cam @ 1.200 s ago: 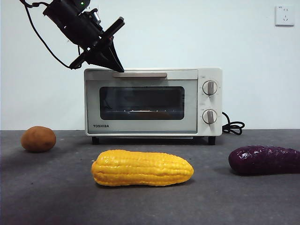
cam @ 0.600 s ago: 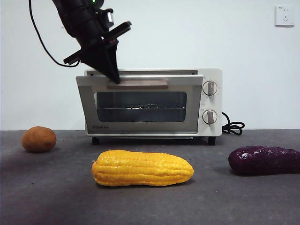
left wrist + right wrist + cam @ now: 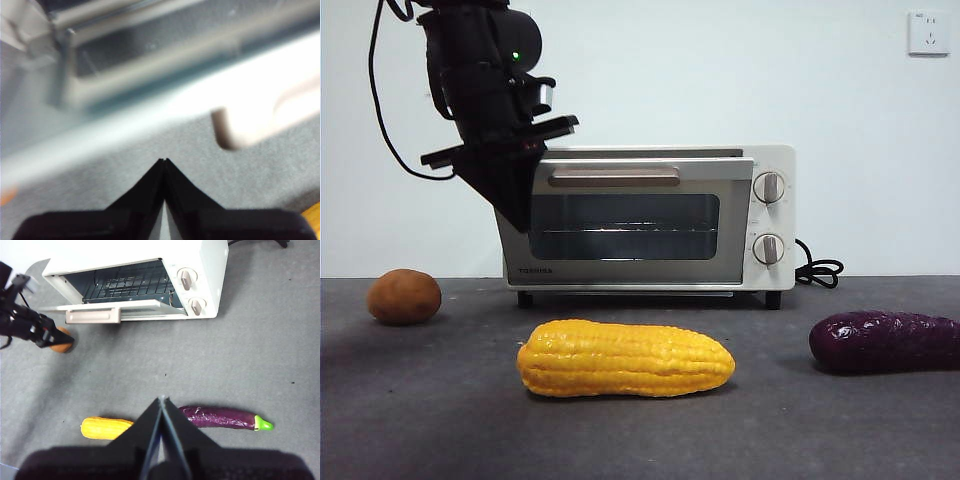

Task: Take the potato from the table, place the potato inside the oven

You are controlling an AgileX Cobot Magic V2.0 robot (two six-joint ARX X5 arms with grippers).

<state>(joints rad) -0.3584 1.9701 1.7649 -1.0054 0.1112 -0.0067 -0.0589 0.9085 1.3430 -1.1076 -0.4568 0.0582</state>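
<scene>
1. The oven (image 3: pixel 645 218) door (image 3: pixel 625 222) is seen partly open, tipped forward at the top. In the right wrist view it is seen hanging well down, and the wire rack (image 3: pixel 131 286) inside can be seen.
2. The potato (image 3: pixel 404 296) is not yet picked up. It is seen on the surface (image 3: pixel 440 420), off to one side of the oven and well apart from it.
3. So the first part looks partly done: a way into the oven is being made. The door may need to be brought down more. Picking up the potato and putting it inside are left to do.
4. The left end effector (image 3: pixel 520 215) is seen just beside the door's edge, at the side nearest the potato. Its arm is seen coming down from high up, with the black tip pointing down.
5. In the left wrist view the two black jaws are seen pressed together, with nothing between them. The door handle (image 3: pixel 260 120) is seen close by, but it is not held.
6. The right end effector (image 3: pixel 161 401) is held high over the surface, waiting. Its jaws are seen together too, and nothing is held.
7. A yellow corn cob (image 3: pixel 625 358) and a purple eggplant (image 3: pixel 883 341) are seen lying in front of the oven. They are not touched.
</scene>
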